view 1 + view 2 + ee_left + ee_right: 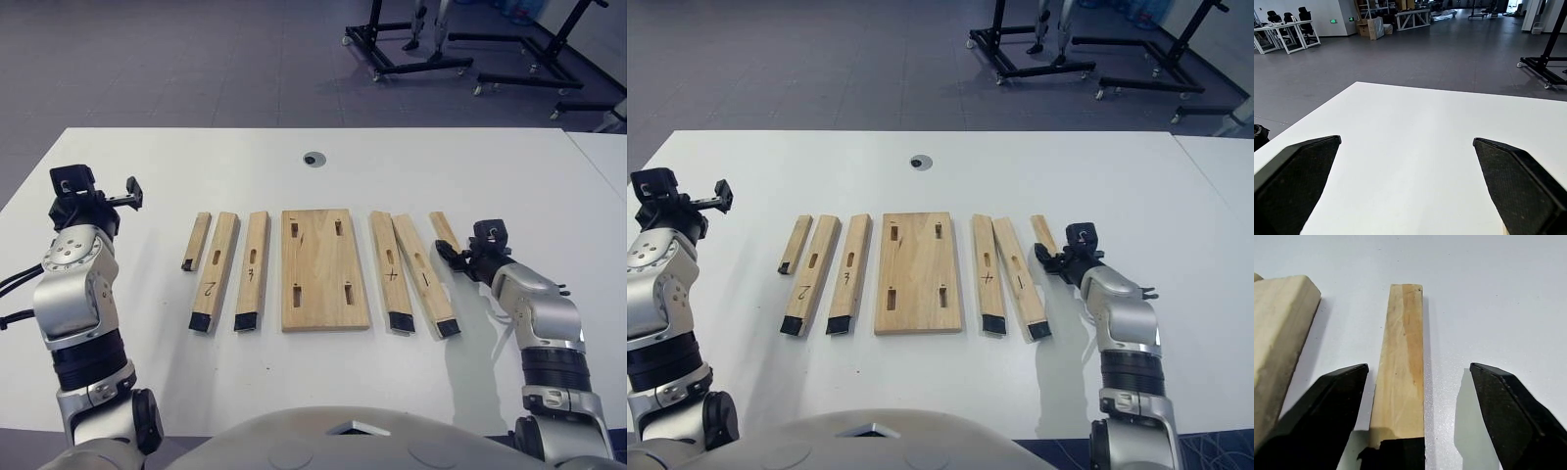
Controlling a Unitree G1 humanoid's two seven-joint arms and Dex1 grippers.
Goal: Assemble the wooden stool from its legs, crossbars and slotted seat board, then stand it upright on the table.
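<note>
Left eye view: the desk (490,166) fills the middle of the frame, with the stool parts laid flat in one row across its centre.
Seat board: the seat board (325,269) lies at frame centre, slots facing up.
Legs: the outer left leg (216,269) and inner left leg (251,269) lie just left of the board. The inner right leg (390,269) and outer right leg (423,274) lie just right of it, with their dark tips toward the bottom of the frame.
Crossbars: the left crossbar (197,240) ends the row on the left and the right crossbar (443,230) ends it on the right.
Why so placed: the pieces are fanned apart, probably so that each can be gripped alone and each side's parts sit near that arm.
Right claw: the right claw (1419,367) is low at centre right. Its jaws are apart and straddle the right crossbar's near end, with a gap on both sides and nothing clamped yet. This looks like the line-up for a first pick.
Left claw: the left claw (1405,186) is at middle left over bare desk, jaws wide apart and empty. It is well apart from the parts, likely parked out of the way.
Containers: there is no box or tray. The nearest thing to one is the board's four slots, and nothing sits in them.
Progress: no joint is made, so assembly has not started.
</note>
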